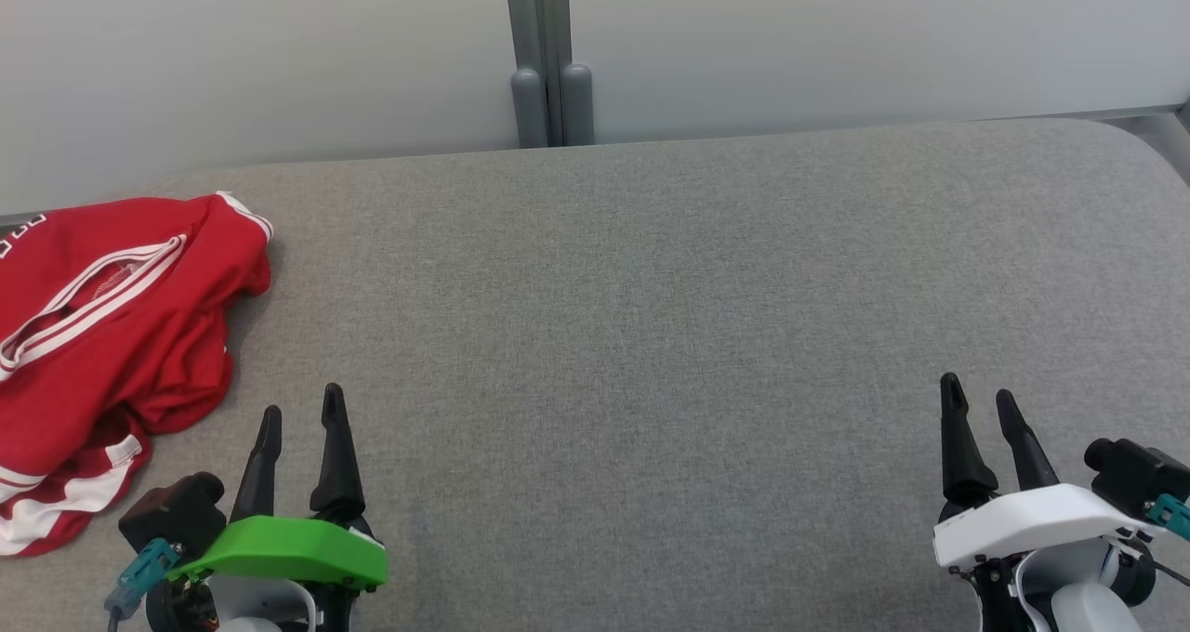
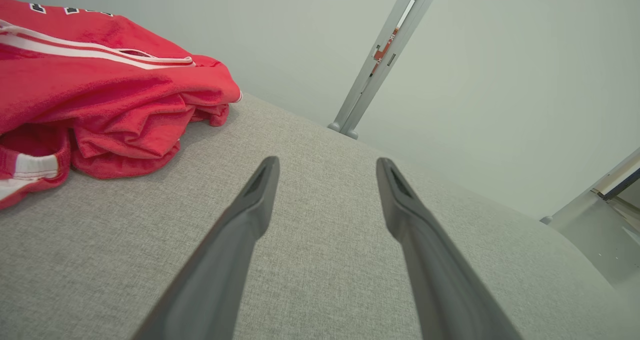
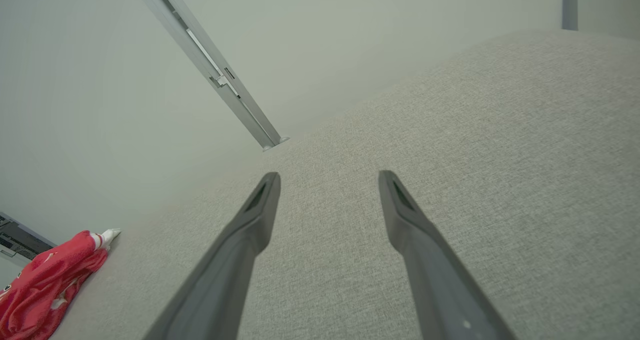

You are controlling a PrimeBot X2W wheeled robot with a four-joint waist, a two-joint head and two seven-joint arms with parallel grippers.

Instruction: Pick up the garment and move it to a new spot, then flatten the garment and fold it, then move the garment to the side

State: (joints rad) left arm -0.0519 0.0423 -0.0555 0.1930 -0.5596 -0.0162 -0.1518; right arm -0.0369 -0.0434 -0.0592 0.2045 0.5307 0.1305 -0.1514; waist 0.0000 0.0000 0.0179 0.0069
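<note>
Long, tapering black fingers (image 1: 337, 455) rise from a bright green cover (image 1: 288, 550) on the left gripper (image 1: 301, 401) and a white cover (image 1: 1027, 516) on the right gripper (image 1: 978, 388), each beside a black camera (image 1: 175, 513) with a teal plug (image 1: 145, 565).

The red jersey (image 1: 102, 335) is soft, crumpled cloth with white trim; the counter (image 1: 651, 335) wears coarse grey woven fabric; the left tool (image 2: 327, 160) seems matt dark plastic.

I see garment (image 1: 112, 335) red w/ white stripes, table (image 1: 651, 335) grey, fine heathered weave. My left gripper (image 1: 301, 400) is green-shelled, right gripper (image 1: 977, 387) white-shelled, fingers (image 1: 337, 455) black on both.
</note>
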